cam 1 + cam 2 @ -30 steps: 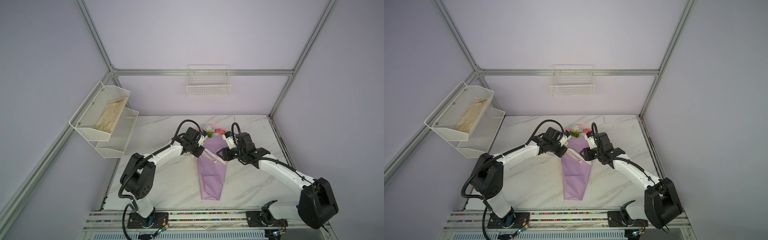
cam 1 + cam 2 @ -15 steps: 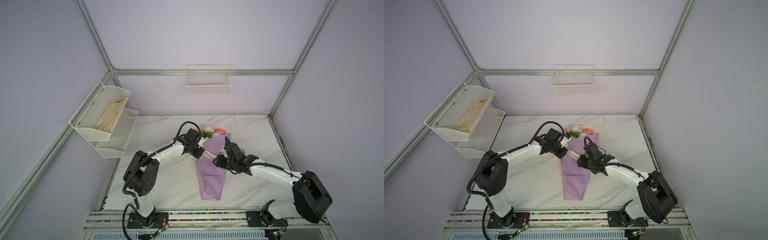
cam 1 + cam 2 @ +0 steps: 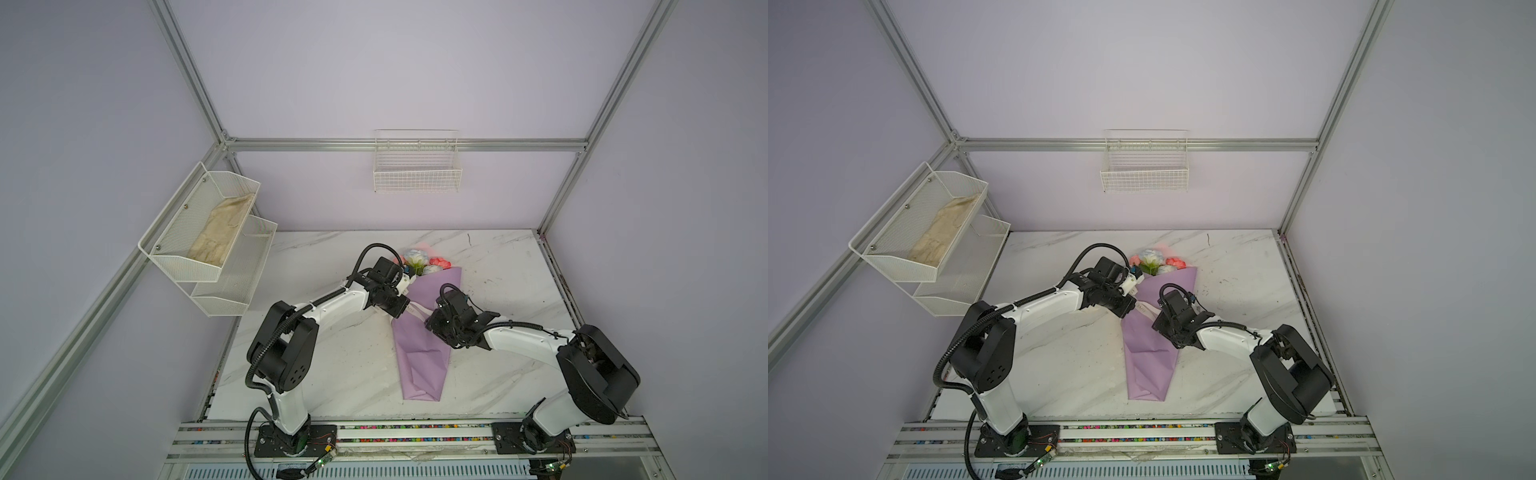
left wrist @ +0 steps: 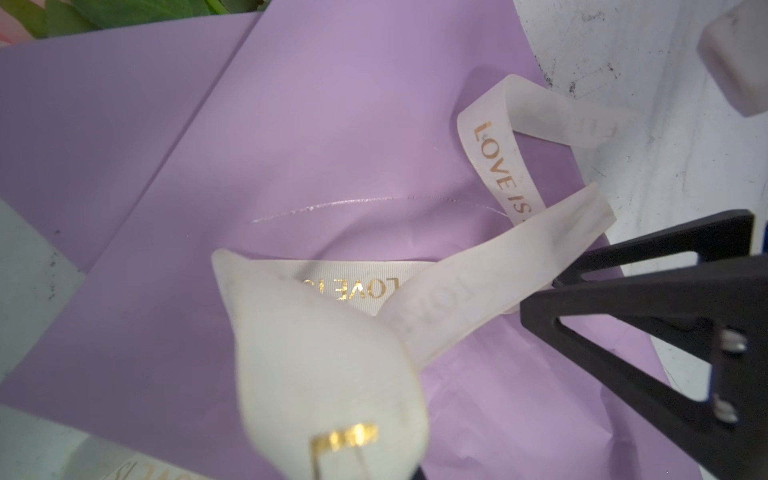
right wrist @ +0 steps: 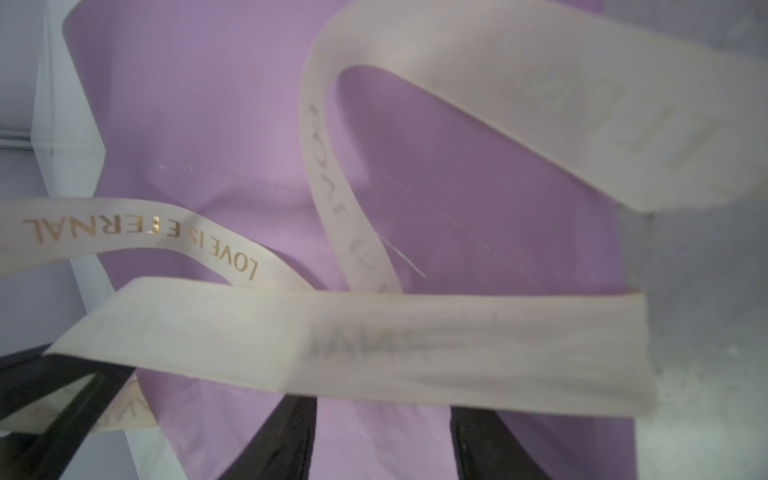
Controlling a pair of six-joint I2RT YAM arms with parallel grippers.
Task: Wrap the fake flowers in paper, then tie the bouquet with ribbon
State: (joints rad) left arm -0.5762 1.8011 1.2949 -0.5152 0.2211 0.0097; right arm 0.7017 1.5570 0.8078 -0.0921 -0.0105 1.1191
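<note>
The left gripper (image 3: 400,309) has its jaws pressed together on one end of the cream fabric ribbon (image 4: 353,289) printed with gold letters, which bulges close in front of its wrist camera. The right gripper (image 5: 380,409) has its jaws partway apart. Lilac paper shows between its two black fingers (image 5: 286,440), and a flat stretch of the ribbon lies across their tips; whether they pinch it cannot be told. Between the two grippers the ribbon crosses the waist of the bouquet of fake flowers (image 3: 422,357), a lilac paper cone lying flat at the middle of the white marble-patterned tabletop (image 3: 340,374). Its pale blue, cream and pink blooms (image 3: 415,259) point to 12 o'clock and its folded tip to 6 o'clock, with the left gripper at its 9 o'clock side and the right at 3 o'clock. The wrapping looks done and the ribbon is laid over and crossed, but its tails curl in slack loops and no knot is drawn, so tucking and tightening seem left to do. At about 10 o'clock a white mesh two-tier shelf (image 3: 183,266) hangs on the wall, a crumpled beige cloth (image 3: 220,232) in its upper tier and nothing visible in the lower. At 12 o'clock a white wire basket (image 3: 417,178) looks empty.
</note>
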